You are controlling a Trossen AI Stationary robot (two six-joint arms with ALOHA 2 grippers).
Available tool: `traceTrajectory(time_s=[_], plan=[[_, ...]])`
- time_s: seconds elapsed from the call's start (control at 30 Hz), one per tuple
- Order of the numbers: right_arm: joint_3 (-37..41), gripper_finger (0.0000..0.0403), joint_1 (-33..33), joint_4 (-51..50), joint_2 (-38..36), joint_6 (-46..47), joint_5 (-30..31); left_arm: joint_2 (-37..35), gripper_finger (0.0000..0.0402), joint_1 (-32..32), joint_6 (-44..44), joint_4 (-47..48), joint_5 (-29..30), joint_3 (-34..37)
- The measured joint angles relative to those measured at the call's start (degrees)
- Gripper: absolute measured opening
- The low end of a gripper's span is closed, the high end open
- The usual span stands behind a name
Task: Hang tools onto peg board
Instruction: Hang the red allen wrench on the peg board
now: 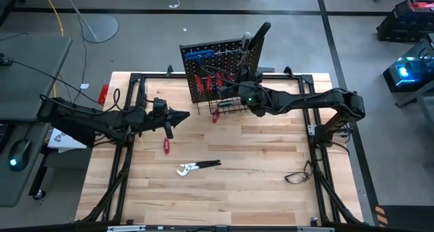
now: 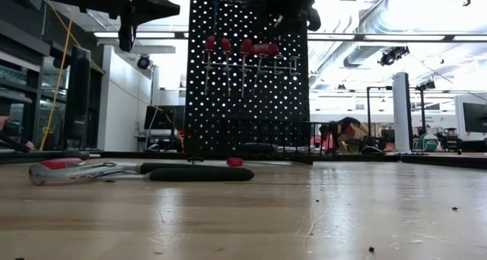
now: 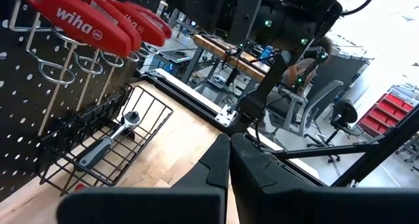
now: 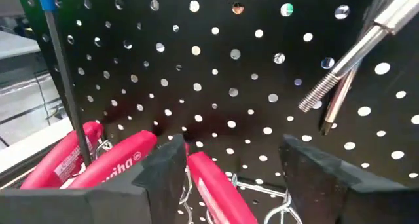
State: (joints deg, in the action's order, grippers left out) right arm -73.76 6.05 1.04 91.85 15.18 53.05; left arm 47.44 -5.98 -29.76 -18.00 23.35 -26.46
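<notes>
Red screwdriver [image 4: 209, 185] is sitting between the right hand's [image 4: 232, 168] wide fingers at the peg board [image 1: 220, 69]; retreating carelessly risks dislodging it.

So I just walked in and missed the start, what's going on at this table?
The robot is hanging tools on the black perforated peg board. The right gripper is up at the board with its jaws open, right by the red-handled screwdrivers sitting in the metal rings. The left gripper is shut and holds nothing, hovering left of the board. A silver pliers with black handles and a small red-handled tool lie on the wooden table, not yet hung.
</notes>
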Motion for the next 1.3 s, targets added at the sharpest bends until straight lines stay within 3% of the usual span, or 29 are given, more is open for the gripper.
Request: traceTrajectory(time_s=[0.23, 0.43, 0.63, 0.8, 1.0, 1.3], plan=[[0.00, 0.0235, -1.99, -0.15, -1.61, -2.14, -0.56, 0.00, 0.0000, -0.02, -0.02, 0.12, -0.81, 0.00], [0.00, 0.0235, -5.22, -6.59, -5.80, -0.48, 1.46, -0.11, 0.0000, -0.93, -3.50, 4.70, -8.52, 0.00], [-0.04, 0.0236, -9.78, -14.24, -11.22, 3.23, 2.86, -1.74, 0.0000, -5.28, -19.99, 23.97, -12.42, 0.00], [-0.07, 0.0236, -13.96, -16.34, -13.84, 4.27, 2.85, -2.02, 0.0000, -15.75, -26.38, 42.11, -17.38, 0.00], [-0.07, 0.0236, -17.15, -17.65, -13.61, 6.30, 2.89, 0.01, 0.0000, -23.66, -23.09, 53.23, -17.93, 0.00], [-0.07, 0.0236, -18.17, -20.61, -13.42, 11.78, 2.26, 3.35, 0.0022, -23.67, -10.22, 64.56, -16.50, -1.88]])
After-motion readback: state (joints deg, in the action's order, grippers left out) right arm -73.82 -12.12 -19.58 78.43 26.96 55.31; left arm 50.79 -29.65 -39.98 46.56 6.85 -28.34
